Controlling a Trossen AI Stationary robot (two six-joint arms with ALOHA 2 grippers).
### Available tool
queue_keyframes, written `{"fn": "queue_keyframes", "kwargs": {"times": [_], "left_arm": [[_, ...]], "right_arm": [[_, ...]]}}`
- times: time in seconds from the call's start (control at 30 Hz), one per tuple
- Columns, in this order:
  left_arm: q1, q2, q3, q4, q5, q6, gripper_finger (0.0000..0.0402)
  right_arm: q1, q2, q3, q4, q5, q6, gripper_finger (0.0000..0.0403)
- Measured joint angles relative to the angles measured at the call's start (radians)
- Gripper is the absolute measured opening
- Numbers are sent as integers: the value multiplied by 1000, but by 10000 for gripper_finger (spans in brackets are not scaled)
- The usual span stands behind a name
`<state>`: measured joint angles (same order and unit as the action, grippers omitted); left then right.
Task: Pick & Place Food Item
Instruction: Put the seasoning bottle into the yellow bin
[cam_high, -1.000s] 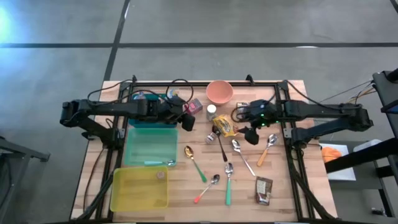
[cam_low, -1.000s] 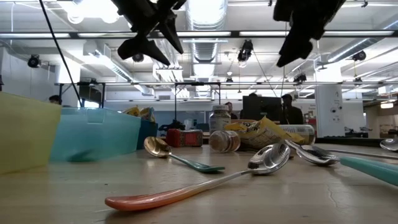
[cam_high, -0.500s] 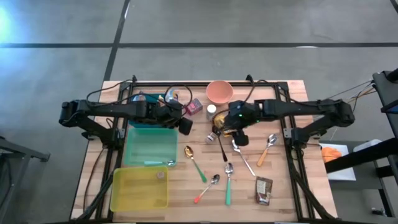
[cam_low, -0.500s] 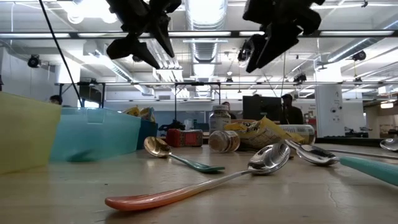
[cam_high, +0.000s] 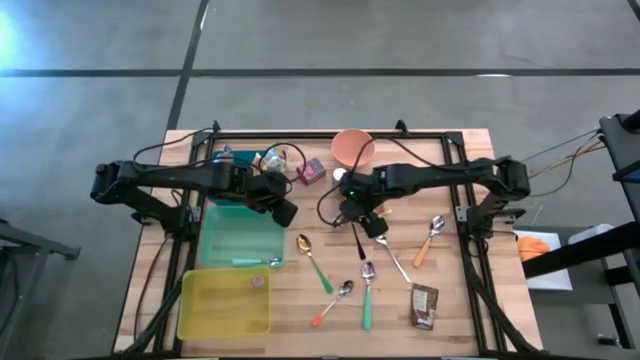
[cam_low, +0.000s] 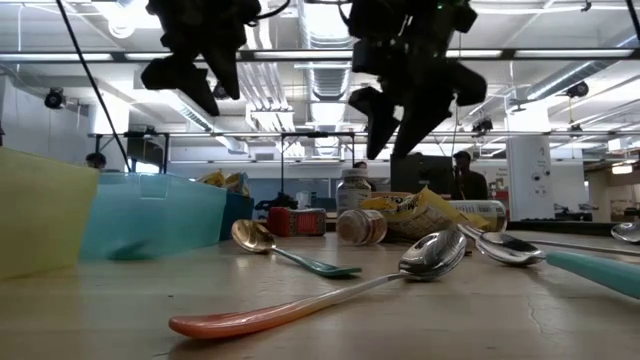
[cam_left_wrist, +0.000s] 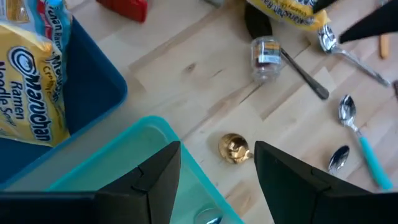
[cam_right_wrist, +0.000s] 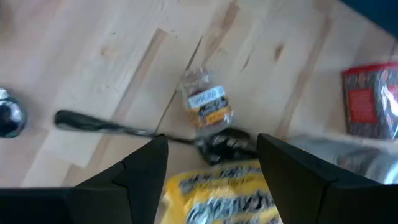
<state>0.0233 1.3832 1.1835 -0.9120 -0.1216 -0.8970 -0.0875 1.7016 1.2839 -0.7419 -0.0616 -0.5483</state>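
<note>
A yellow snack packet (cam_right_wrist: 217, 193) lies flat on the table beside a small spice jar (cam_right_wrist: 205, 106) that rests on its side. My right gripper (cam_right_wrist: 211, 142) hangs open above them, pointing steeply down, clear of both; the low view shows it (cam_low: 390, 150) well above the packet (cam_low: 420, 215). My left gripper (cam_left_wrist: 217, 155) is open too. It hovers over the teal bin's (cam_left_wrist: 143, 155) corner nearest the table's middle, with a gold spoon bowl (cam_left_wrist: 235, 149) showing between its fingers. A ramen packet (cam_left_wrist: 31, 87) stands in the blue bin (cam_left_wrist: 93, 81).
A black spoon (cam_right_wrist: 124, 127) lies against the jar. A red packet (cam_right_wrist: 370, 102), a pink bowl (cam_high: 352, 148), several spoons (cam_high: 368, 290) and a brown packet (cam_high: 424, 305) lie around. A yellow bin (cam_high: 185, 300) stands at the near left.
My right gripper has swung toward the table's left edge and down, rolling about its own axis, and now hangs over the yellow packet and jar. My left gripper has drifted a little toward the left and near edges and tipped further down.
</note>
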Motion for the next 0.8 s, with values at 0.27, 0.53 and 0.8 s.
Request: {"fn": "queue_keyframes", "kwargs": {"times": [0.27, 0.53, 0.8], "left_arm": [[-16, -50, -34, -8, 10, 33, 214], [-19, -128, -143, 28, 41, -28, 214], [-23, -137, -177, 87, 63, -47, 214]], "right_arm": [[10, 104, 58, 20, 0, -139, 241], [13, 170, 50, 55, -3, -217, 241], [13, 222, 36, 109, 7, -247, 241]]}}
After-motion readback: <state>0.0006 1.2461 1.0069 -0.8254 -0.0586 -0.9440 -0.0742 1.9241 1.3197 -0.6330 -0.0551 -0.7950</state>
